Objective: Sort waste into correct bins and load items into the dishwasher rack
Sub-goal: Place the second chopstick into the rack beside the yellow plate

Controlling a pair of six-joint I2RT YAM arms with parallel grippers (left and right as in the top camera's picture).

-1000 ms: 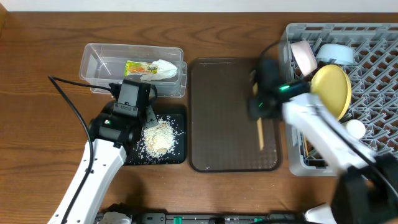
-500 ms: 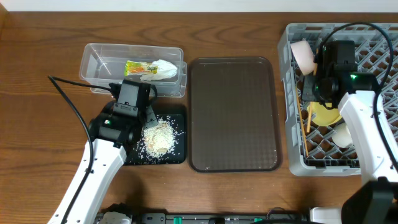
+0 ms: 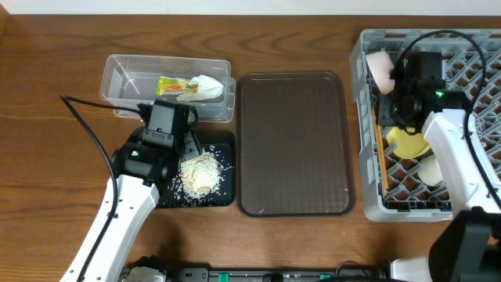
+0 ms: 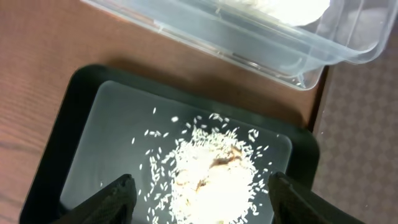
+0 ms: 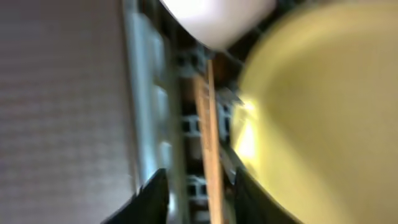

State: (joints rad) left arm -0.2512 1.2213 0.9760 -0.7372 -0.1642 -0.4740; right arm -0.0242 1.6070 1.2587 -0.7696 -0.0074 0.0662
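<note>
The rice scraps [image 3: 200, 171] lie heaped in the black tray [image 3: 223, 196]. My left gripper [image 3: 193, 157] hangs open just above them, its fingers either side of the heap [image 4: 214, 177] in the left wrist view [image 4: 202, 186]. The snack wrapper with white paper [image 3: 189, 86] lies in the clear tub [image 3: 117, 78]. My right gripper [image 3: 399, 117] is open inside the grey rack [image 3: 368, 205], next to the yellow plate [image 3: 407, 142]. The chopsticks [image 3: 382, 160] lie along the rack's left side and pass loosely between its fingers [image 5: 200, 186]. The pinkish bowl [image 3: 381, 69] and the white cup [image 3: 432, 168] sit in the rack. The blue bowl is hidden.
The brown serving tray [image 3: 293, 145] lies between the black tray and the rack. The clear tub's wall [image 4: 249, 37] stands just beyond the black tray [image 4: 68, 124]. The rack's grey wall [image 5: 146, 93] runs close to my right gripper's left finger.
My right arm swung from over the brown tray into the rack with the second chopstick, and both now lie along the rack's left side. The left arm has not moved.
</note>
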